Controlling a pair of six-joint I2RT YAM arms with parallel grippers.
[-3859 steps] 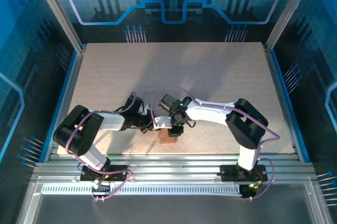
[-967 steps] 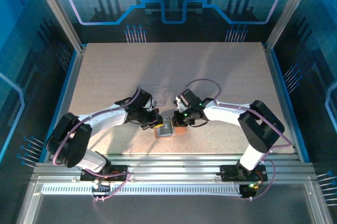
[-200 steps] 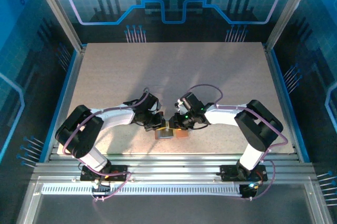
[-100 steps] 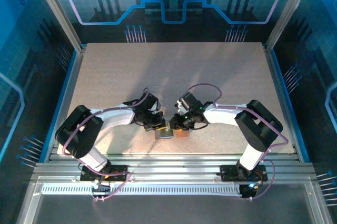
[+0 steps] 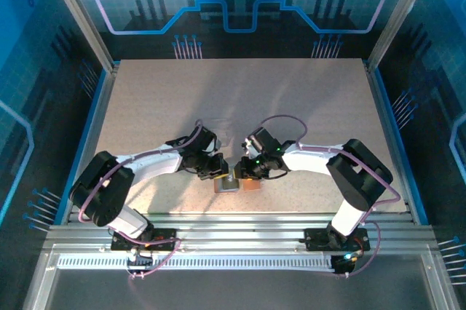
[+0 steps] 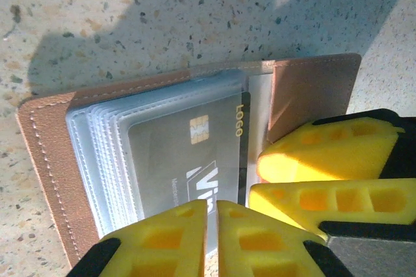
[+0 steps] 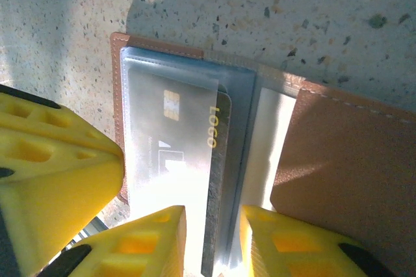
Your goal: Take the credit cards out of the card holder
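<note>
The surface [image 5: 255, 99] was a pale beige board flecked with dark and rusty specks, unevenly lit, with broad soft shadows across its middle. Blue edging [image 5: 86, 142] ran down its left and right sides, and metal rails [image 5: 240, 226] crossed in front of its near edge. A card holder [image 5: 251, 185] lay opened flat on it, close to the near edge and about midway across. Its stitched salmon-brown leather was against the board, and its clear plastic sleeves faced up.
</note>
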